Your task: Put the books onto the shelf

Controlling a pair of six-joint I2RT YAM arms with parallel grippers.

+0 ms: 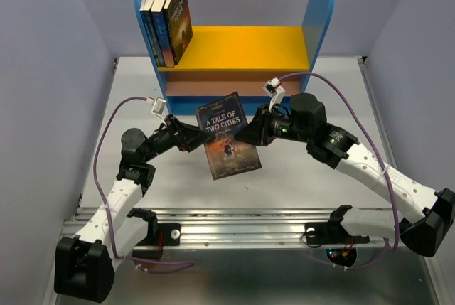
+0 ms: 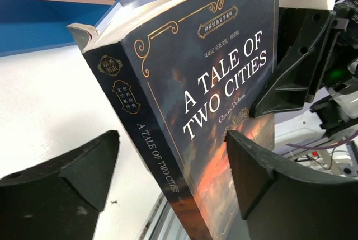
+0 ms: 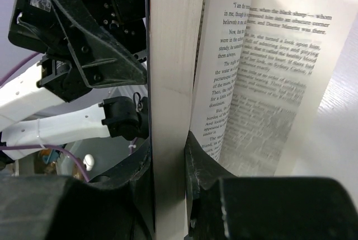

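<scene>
A dark blue book (image 1: pixel 227 141) titled "A Tale of Two Cities" hangs tilted above the table between both arms. My right gripper (image 1: pixel 247 134) is shut on its front cover and a thick block of pages (image 3: pixel 170 83); the remaining pages fan open to the right. My left gripper (image 2: pixel 172 139) is open, its fingers (image 2: pixel 84 167) standing on either side of the spine with gaps showing. The shelf (image 1: pixel 242 45) stands at the back. Three books (image 1: pixel 167 20) lean upright at the left end of its yellow board.
The shelf's brown lower board (image 1: pixel 234 83) lies just behind the held book. A metal rail (image 1: pixel 234 230) runs along the table's near edge. Purple cables (image 1: pixel 106 134) loop beside each arm. Grey walls close in left and right.
</scene>
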